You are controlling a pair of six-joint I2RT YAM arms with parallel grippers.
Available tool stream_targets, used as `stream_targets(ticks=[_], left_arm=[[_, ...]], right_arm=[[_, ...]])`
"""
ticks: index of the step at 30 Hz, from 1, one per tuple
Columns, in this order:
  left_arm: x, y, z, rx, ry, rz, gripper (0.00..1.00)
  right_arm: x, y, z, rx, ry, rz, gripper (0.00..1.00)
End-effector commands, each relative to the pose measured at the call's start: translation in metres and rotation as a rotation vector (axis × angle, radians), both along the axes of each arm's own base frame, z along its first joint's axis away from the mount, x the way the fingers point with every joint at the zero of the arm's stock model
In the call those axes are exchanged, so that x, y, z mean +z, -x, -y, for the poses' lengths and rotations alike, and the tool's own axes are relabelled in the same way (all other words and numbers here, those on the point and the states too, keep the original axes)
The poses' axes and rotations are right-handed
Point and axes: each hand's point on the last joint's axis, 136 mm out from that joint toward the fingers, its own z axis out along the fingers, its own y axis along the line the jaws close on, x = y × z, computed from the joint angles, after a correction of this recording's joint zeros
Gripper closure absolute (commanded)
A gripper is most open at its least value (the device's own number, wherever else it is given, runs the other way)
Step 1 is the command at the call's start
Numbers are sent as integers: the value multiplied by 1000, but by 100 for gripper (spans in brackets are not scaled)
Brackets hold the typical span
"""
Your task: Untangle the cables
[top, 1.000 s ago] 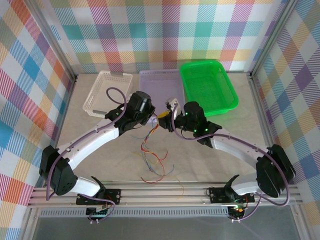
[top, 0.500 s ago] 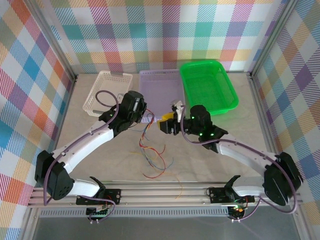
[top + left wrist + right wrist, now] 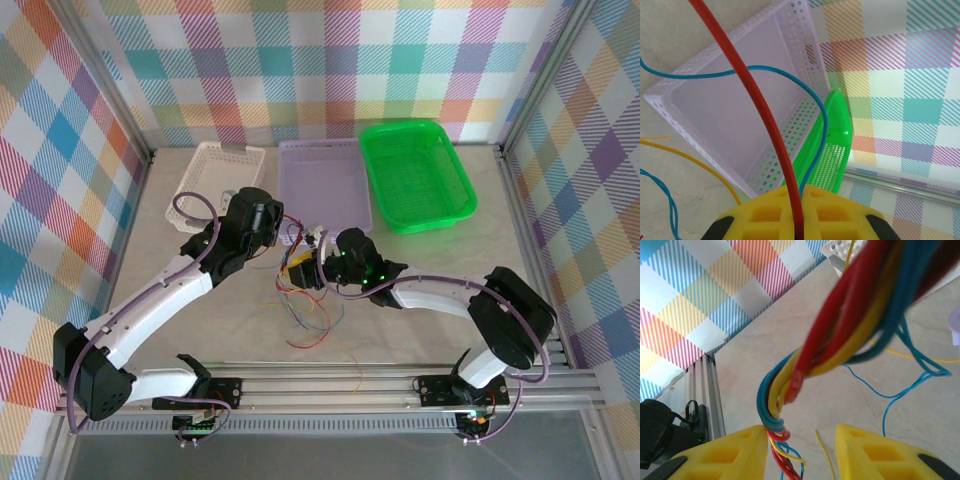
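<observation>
The cables (image 3: 308,318) are thin red, yellow and blue wires, tangled and trailing on the table in the top view. My left gripper (image 3: 290,237) is shut on a red cable (image 3: 755,100) that runs up between its yellow fingertips (image 3: 802,192); a blue cable (image 3: 816,105) passes into the same gap. Just below and right of it, my right gripper (image 3: 303,268) stands open. A twisted bundle of red, yellow and blue cables (image 3: 855,315) hangs between its fingers (image 3: 740,452) and rests against the left one.
A white basket (image 3: 205,170), a lavender tray (image 3: 330,185) and a green basket (image 3: 400,127) line the far side of the table. The aluminium frame rail (image 3: 330,385) runs along the near edge, with loose wire ends close to it.
Both grippers have shifted left, the right one also nearer to the arm bases with its arm folding in. The cable tangle has been dragged left with them.
</observation>
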Motion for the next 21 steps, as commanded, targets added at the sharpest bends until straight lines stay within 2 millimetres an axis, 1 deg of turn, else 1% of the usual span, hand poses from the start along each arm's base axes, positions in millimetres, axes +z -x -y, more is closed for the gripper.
stream_targets(ticks=[1,4,6,10,12,13,17,20,21], left_arm=[[5,3,-6,28,18,21,100],[3,4,-6,28,21,17,100],[1,5,-6,29,21,13,100],[2,8,-12,43,12,18,100],[3,10,-18,55,-4,23,100],[5,10,-20,58,-10,28,100],[4,14,-32,64,-68,24,100],[0,17,-44,75,-107,13,100],[-2,18,-49,80,-118,9,100]], right_arm=[[34,-6,-18,-10,-103,75,60],[32,-7,-22,-17,-98,76,69],[31,-9,-22,-31,-101,80,73],[27,-12,-20,-47,-72,78,91],[22,-13,-16,-67,-42,80,98],[20,-15,-13,-78,-20,82,100],[10,-17,3,-119,83,105,100],[0,-19,21,-159,186,134,100],[-1,-20,28,-173,210,153,100]])
